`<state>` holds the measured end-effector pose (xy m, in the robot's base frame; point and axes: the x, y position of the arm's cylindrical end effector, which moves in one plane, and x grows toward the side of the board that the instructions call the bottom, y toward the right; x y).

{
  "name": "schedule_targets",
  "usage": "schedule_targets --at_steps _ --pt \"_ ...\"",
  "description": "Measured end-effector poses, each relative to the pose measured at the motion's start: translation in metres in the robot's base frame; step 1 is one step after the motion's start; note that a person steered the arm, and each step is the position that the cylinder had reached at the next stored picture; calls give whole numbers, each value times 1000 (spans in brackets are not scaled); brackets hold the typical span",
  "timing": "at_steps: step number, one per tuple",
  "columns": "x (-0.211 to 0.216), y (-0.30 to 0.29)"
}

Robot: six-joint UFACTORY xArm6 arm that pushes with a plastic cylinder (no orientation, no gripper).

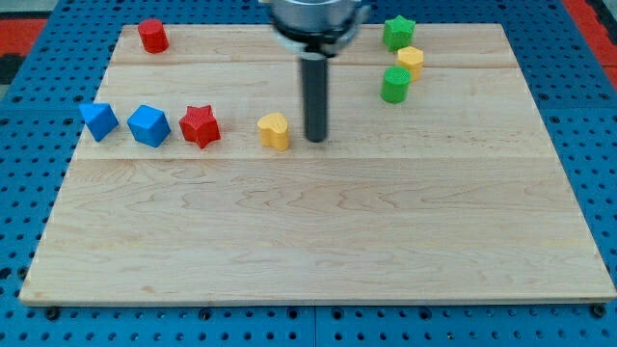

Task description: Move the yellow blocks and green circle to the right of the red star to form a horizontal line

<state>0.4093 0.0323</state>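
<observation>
While pale wooden counter (318,231) is lying on blue pegboard (29,116), my tip (315,141) is moving just at 3 o'clock of yellow heart block (275,130), small gap between. No jaws on rod. Red star (200,125) is sitting at 9 o'clock of heart, blue cube (148,125) and blue triangle (98,120) beyond. Green cylinder (395,85), yellow hexagon block (410,60), green star (398,32) are clustering at 1 o'clock. Red cylinder (152,36) is sitting at 11 o'clock.

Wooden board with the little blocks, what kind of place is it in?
Probably a robot lab bench. The board lies on a blue pegboard, a dark rod ends with my tip right of the yellow heart, and only toy blocks sit there.
</observation>
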Motion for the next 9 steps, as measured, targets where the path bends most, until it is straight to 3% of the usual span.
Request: schedule_targets --at_steps 1,2,3,4,5,6,7,8,9 --pt "-36 125" --pt "-97 184" --pt "-119 150" --pt "-109 93" --pt "-78 72" --pt "-89 49" --pt "-63 26" --pt "-28 26" --pt "-41 29"
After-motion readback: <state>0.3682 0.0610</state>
